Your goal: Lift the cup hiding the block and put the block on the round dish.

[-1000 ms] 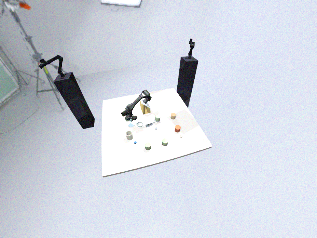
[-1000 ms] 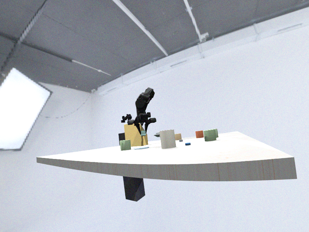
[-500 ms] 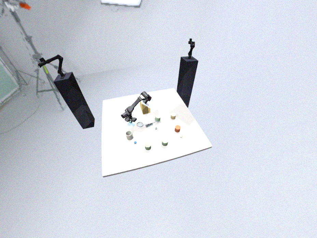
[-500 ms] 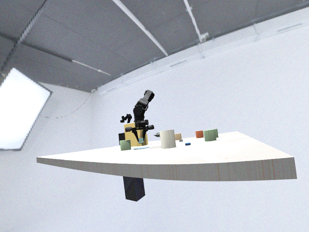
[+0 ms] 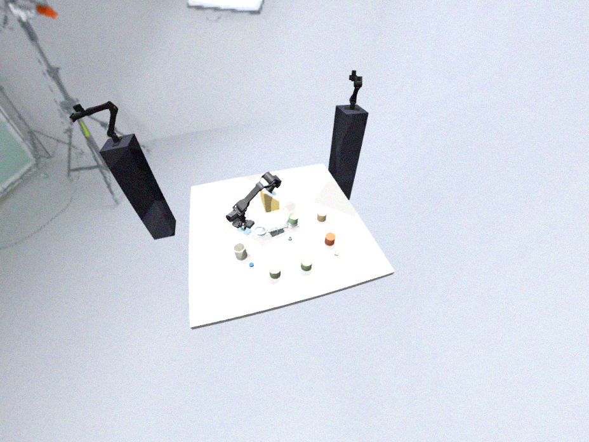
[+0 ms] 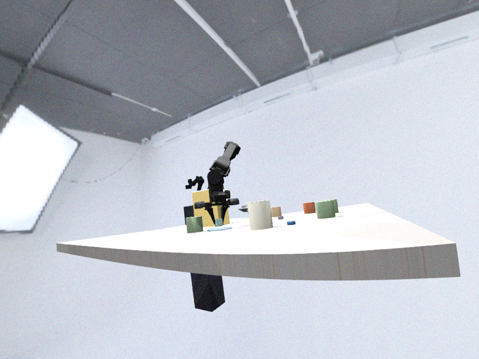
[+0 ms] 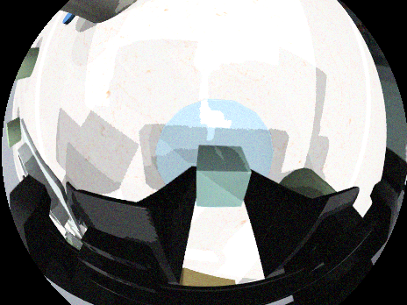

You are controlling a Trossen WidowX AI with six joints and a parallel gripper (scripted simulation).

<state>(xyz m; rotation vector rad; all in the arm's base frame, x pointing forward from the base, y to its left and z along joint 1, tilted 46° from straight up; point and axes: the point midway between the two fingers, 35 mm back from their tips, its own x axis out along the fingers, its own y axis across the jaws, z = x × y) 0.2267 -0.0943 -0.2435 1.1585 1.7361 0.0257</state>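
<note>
I have the block (image 5: 243, 227) (image 6: 219, 222) (image 7: 222, 177) pinched in the gripper (image 5: 243, 227) (image 6: 219, 222) (image 7: 219, 173), its fingers pressed against two opposite sides. It sits low at the round dish (image 5: 244, 231) (image 6: 219, 229) (image 7: 215, 115), overlapping the dish's near part in my wrist view; I can't tell whether the block touches it. Just beside the dish, at four o'clock in that view, a green cylinder (image 6: 194, 224) (image 7: 308, 180) shows partly behind a finger. Using the top view as my clock, with the dish at its centre, I have the balance (image 5: 277, 229) toward three, its near end a bare pale ring, and a green cup (image 5: 292, 219) on its far end. The big grey cup (image 5: 240, 252) (image 6: 259, 214) stands upright near six, and a small blue disc (image 5: 251, 264) (image 6: 291, 223) lies between five and six. The arm (image 5: 254, 192) (image 6: 220, 166) reaches over from one o'clock, beside a yellow block-like shape (image 5: 270, 202) (image 6: 201, 208). Farther out, green cylinders stand at five (image 5: 275, 272) and four (image 5: 306, 265), an orange-red cylinder (image 5: 329, 239) (image 6: 308, 208) near three, and a tan one (image 5: 321, 216) (image 6: 275, 211) between two and three.
</note>
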